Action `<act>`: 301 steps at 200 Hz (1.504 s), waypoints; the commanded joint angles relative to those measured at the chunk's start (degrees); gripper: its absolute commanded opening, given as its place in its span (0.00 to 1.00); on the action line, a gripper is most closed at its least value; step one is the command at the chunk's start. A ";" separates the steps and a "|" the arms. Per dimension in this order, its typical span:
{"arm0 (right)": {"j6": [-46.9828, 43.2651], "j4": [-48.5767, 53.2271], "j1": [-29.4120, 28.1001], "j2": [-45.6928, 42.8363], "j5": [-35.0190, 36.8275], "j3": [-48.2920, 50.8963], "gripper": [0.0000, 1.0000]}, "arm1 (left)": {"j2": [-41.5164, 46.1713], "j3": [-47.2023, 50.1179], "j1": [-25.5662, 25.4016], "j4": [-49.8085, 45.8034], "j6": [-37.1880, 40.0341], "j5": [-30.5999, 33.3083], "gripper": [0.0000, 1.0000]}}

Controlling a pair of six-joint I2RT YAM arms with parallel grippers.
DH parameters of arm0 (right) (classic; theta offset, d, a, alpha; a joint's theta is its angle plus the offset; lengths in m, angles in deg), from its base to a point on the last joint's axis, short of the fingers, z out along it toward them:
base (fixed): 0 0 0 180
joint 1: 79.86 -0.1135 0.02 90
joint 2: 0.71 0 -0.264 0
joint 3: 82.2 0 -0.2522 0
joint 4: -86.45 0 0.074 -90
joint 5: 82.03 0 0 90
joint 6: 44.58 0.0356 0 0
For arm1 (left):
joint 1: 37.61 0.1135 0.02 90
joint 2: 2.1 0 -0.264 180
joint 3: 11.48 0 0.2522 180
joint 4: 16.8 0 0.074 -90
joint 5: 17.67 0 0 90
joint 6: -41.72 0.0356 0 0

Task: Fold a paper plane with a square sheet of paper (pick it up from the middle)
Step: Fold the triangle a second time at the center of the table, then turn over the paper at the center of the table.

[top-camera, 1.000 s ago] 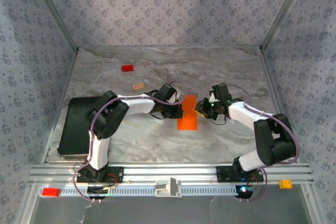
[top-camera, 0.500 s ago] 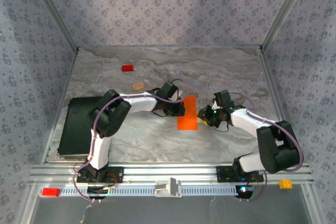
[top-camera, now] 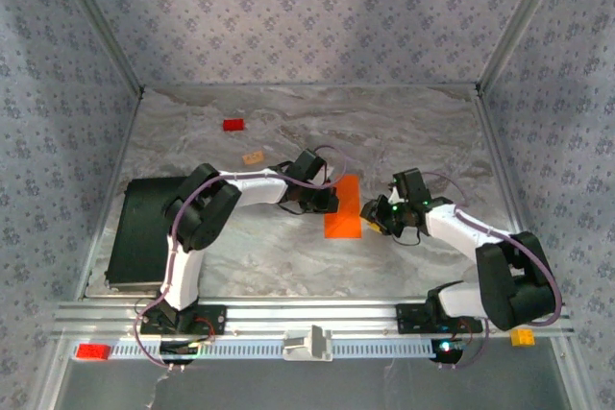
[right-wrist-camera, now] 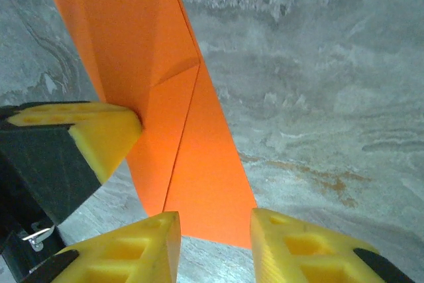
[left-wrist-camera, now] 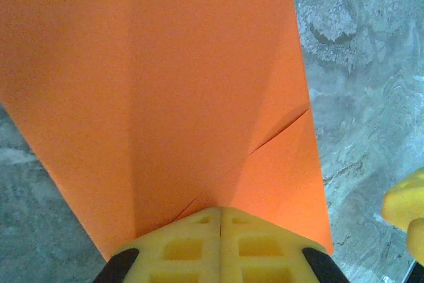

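The square sheet of paper (top-camera: 344,208) is bright orange and lies on the marble table, folded into a narrow long strip with diagonal creases (left-wrist-camera: 199,97) (right-wrist-camera: 179,117). My left gripper (top-camera: 327,201) is shut, and its yellow fingertips (left-wrist-camera: 199,236) press down on the strip's left edge. To the right of the paper, my right gripper (top-camera: 373,214) is open. Its two fingers (right-wrist-camera: 156,240) stand either side of the strip's near end, just short of it and not touching. The left gripper's finger (right-wrist-camera: 99,130) rests on the paper in the right wrist view.
A small red block (top-camera: 233,125) and a tan block (top-camera: 254,157) lie at the back left. A black box (top-camera: 135,237) sits beside the left arm. Patterned walls close in the table. A red block (top-camera: 93,351) and a yellow one (top-camera: 522,336) rest on the front rail.
My right gripper has drawn back off the paper's right edge toward the near side and opened wider. The left gripper held its place and stays pressed on the paper.
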 commanded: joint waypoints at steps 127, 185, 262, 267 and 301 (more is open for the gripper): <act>5.70 1.58 -5.21 0.24 7.65 -0.30 0.35 | 4.71 -1.77 0.25 -4.87 1.67 2.23 0.07; 5.78 0.15 -5.38 1.06 6.89 -0.39 0.35 | 2.27 -2.89 0.97 -5.12 2.56 0.25 0.07; 7.47 -3.52 -5.86 1.06 2.14 0.57 0.36 | 1.74 0.26 0.66 -3.06 1.71 -0.13 0.06; 7.53 -3.40 -6.02 1.35 1.86 0.40 0.36 | 1.56 0.24 0.71 -3.24 1.86 -0.17 0.06; 7.85 -1.77 -7.03 1.93 2.60 0.45 0.36 | 0.48 1.41 0.42 -2.93 2.09 -0.02 0.06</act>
